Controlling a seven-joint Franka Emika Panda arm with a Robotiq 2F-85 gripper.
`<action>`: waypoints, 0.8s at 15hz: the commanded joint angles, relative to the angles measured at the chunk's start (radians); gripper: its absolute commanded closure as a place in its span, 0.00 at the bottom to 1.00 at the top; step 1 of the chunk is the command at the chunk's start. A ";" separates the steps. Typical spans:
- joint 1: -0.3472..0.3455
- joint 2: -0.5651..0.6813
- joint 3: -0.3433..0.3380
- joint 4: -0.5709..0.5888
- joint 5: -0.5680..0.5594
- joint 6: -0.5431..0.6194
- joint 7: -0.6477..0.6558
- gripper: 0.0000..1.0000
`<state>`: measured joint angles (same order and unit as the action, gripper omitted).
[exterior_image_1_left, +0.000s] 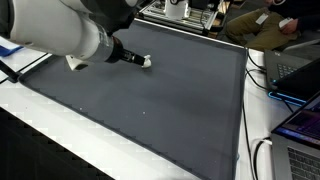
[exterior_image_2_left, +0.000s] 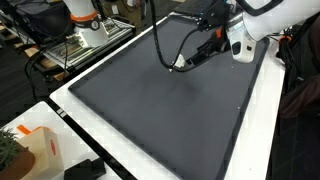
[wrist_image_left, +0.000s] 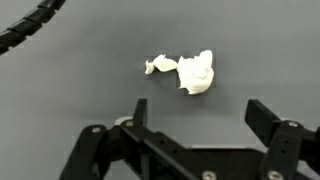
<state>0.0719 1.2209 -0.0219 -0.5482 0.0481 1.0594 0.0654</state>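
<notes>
The black two-fingered gripper (wrist_image_left: 200, 116) hovered with its jaws spread wide, gripping nothing. A crumpled white wad (wrist_image_left: 192, 72), perhaps tissue, lay loose at twelve o'clock on the dark grey mat (wrist_image_left: 70, 90).

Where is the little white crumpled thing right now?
The white crumpled wad lies on the dark gray mat, just ahead of the open hand in the wrist view, not touching its fingers.

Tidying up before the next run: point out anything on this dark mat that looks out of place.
A small crumpled white wad, tissue or cloth, lies on the dark grey mat just ahead of the open pincer, not touching it. Crushed and shapeless, it looks like a stray scrap.
</notes>
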 joint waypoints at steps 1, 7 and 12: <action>0.022 0.027 -0.010 0.046 -0.041 0.021 -0.062 0.00; 0.048 0.021 -0.008 0.045 -0.061 0.015 -0.113 0.00; 0.021 -0.069 0.005 0.002 0.007 -0.021 0.050 0.00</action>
<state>0.1107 1.2071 -0.0232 -0.5277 0.0168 1.0601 0.0354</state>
